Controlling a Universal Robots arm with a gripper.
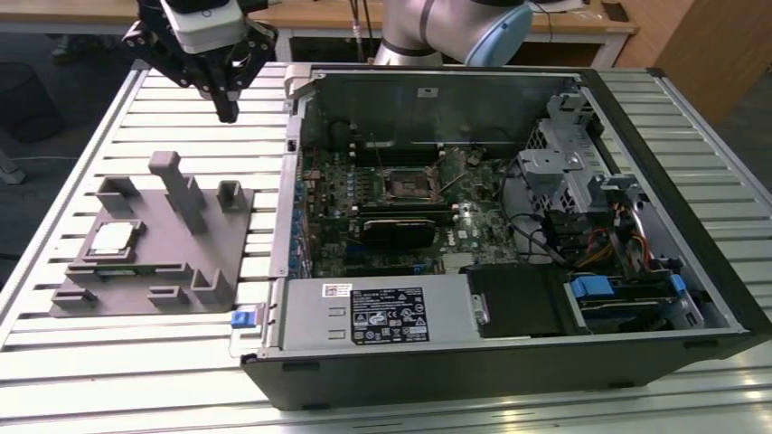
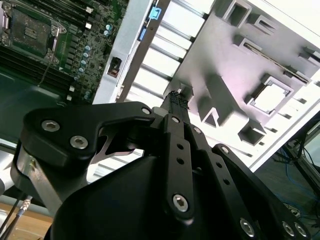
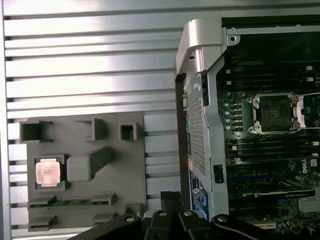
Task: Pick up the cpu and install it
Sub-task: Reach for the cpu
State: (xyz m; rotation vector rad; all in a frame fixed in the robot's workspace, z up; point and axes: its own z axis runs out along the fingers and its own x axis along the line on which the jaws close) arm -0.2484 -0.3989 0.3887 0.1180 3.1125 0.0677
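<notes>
Silver-grey arm [image 1: 410,32], pale-blue joint cap [image 1: 497,38], white wrist block [image 1: 202,25] — black fingers [image 1: 226,107], linkage bars [image 2: 177,150] dotted with silver screws [image 2: 180,202].

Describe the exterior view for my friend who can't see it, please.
The end effector hangs empty above a slatted table, near an open computer case. The cpu sits in a grey holder on the exterior view's left; the socket in the case is empty.

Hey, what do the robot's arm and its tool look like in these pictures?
The arm is a silvery-grey tube with a light blue joint cap. The tool is black, built of jointed links held by round silver screws and narrowing to ribbed fingertips. A pale grey-white housing sits above it.
</notes>
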